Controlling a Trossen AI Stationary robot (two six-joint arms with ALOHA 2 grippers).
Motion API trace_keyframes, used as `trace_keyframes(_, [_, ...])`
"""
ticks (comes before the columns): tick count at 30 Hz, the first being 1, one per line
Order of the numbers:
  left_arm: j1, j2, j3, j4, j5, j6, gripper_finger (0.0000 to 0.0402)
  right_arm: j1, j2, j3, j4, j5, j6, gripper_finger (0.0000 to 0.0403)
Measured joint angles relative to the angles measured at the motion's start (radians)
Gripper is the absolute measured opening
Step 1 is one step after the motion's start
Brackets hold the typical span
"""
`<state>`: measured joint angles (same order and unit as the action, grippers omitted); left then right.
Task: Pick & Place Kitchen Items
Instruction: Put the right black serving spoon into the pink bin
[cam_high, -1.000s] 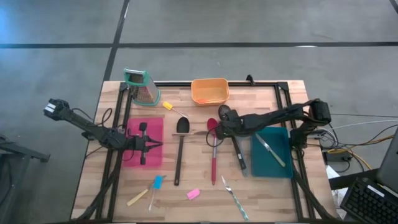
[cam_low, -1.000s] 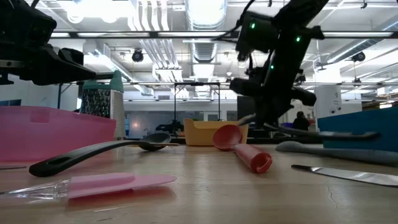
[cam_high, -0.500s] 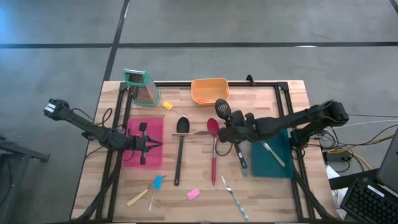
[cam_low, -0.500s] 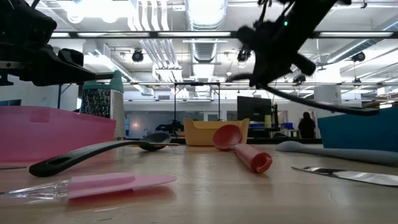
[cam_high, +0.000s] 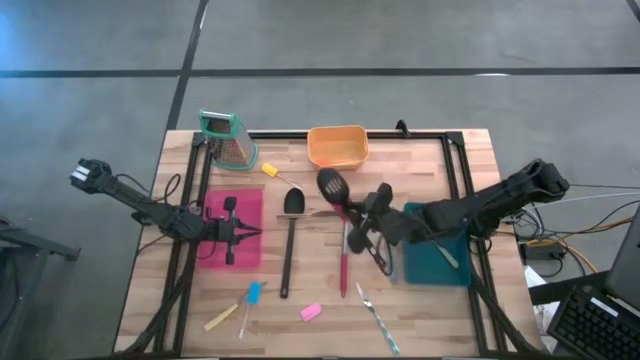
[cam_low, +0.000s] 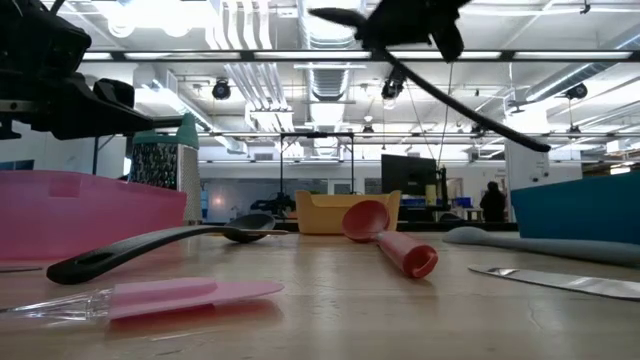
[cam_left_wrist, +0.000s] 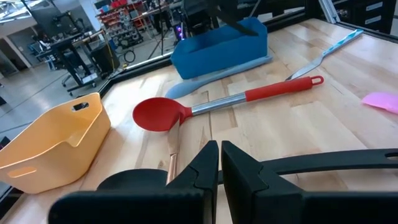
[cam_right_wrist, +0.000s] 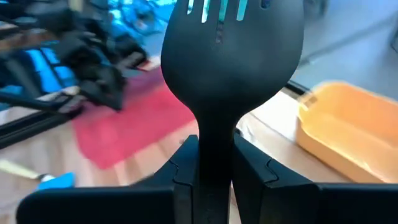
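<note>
Slotted black spoon (cam_right_wrist: 231, 46), clamped in right jaws (cam_right_wrist: 217, 168), raised above table (cam_high: 430, 310)

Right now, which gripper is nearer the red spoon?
Right. The right gripper, shut on the slotted black spoon, is above the red spoon. The left gripper waits over the pink tray, beyond the solid black spoon.

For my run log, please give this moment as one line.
right gripper: shut on black slotted spoon, lifted above table | left gripper: shut, over pink tray | red spoon: on table
</note>
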<state>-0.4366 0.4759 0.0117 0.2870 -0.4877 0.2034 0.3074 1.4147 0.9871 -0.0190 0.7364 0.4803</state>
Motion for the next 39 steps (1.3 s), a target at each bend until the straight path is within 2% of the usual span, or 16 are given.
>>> trace_keyframes(5, [0.000, 0.000, 0.000, -0.001, 0.000, 0.088, 0.0023, 0.058, 0.000, 0.000, 0.127, 0.000, -0.128, 0.0051])
trace_keyframes(17, [0.000, 0.000, 0.000, -0.009, 0.000, 0.086, 0.0023, 0.179, 0.003, -0.049, 0.472, -0.026, -0.426, 0.0051])
trace_keyframes(21, [0.001, 0.000, 0.000, 0.003, 0.000, 0.083, 0.0023, 0.179, 0.005, -0.122, 0.665, -0.160, -0.519, 0.0051])
trace_keyframes(24, [0.001, 0.000, 0.000, 0.067, 0.010, 0.072, 0.0023, 0.176, 0.017, -0.205, 0.903, -0.267, -0.614, 0.0051])
trace_keyframes(29, [0.001, 0.001, 0.000, 0.193, 0.113, 0.010, 0.0023, 0.162, 0.045, -0.318, 1.203, -0.444, -0.669, 0.0051])
trace_keyframes(34, [0.003, 0.017, 0.000, 0.274, 0.167, 0.009, 0.0023, 0.140, 0.097, -0.330, 1.280, -0.492, -0.723, 0.0051])
trace_keyframes(39, [0.003, 0.063, 0.000, 0.375, 0.218, -0.045, 0.0026, 0.097, 0.153, -0.267, 1.281, -0.539, -0.725, 0.0051])
